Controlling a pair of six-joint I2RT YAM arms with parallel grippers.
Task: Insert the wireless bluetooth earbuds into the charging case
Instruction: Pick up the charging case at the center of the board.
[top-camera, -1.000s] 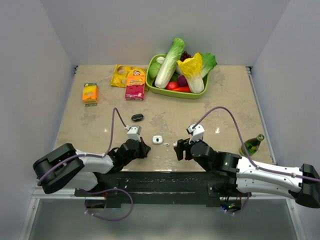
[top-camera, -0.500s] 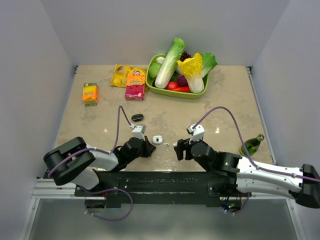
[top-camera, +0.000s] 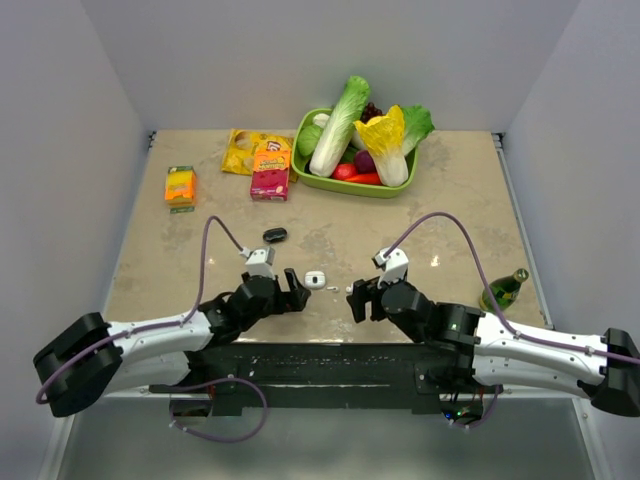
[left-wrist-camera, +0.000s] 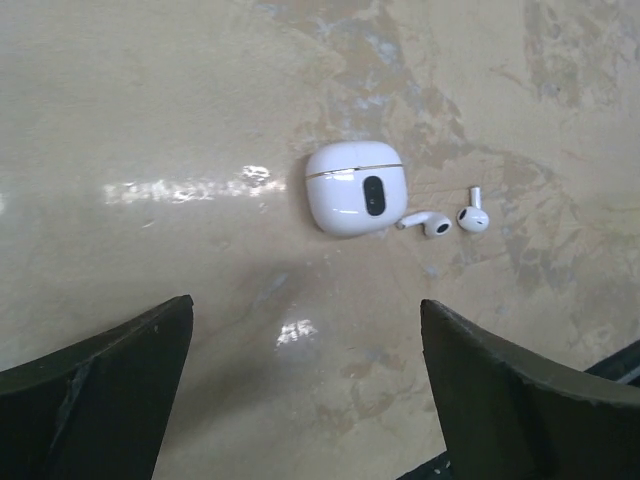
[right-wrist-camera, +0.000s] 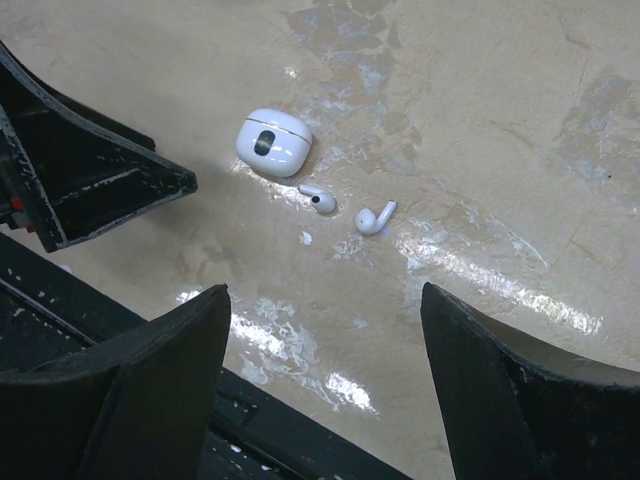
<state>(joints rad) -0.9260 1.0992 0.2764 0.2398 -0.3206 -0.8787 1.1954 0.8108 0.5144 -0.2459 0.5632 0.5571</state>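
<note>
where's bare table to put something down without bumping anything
Bare: the stretch between the green tray and the bottle, and the patch on the near side of the orange box. Crowded: the near centre, where the left hand and right hand flank the case and earbuds.

Bare table (top-camera: 430, 215) surrounds the charging case (left-wrist-camera: 355, 187) and the earbuds (left-wrist-camera: 436, 225) just beside it, and nothing covers them from above. The left gripper (left-wrist-camera: 306, 320) and the right gripper (right-wrist-camera: 325, 300), both with jaws spread, flank them closely, leaving a narrow lane. A small black object (top-camera: 275, 235) lies near on the far side. The green bottle (top-camera: 505, 288) stands well apart on the right. Snack boxes (top-camera: 270, 170) and a vegetable basket (top-camera: 350, 188) occupy the far edge.
</note>
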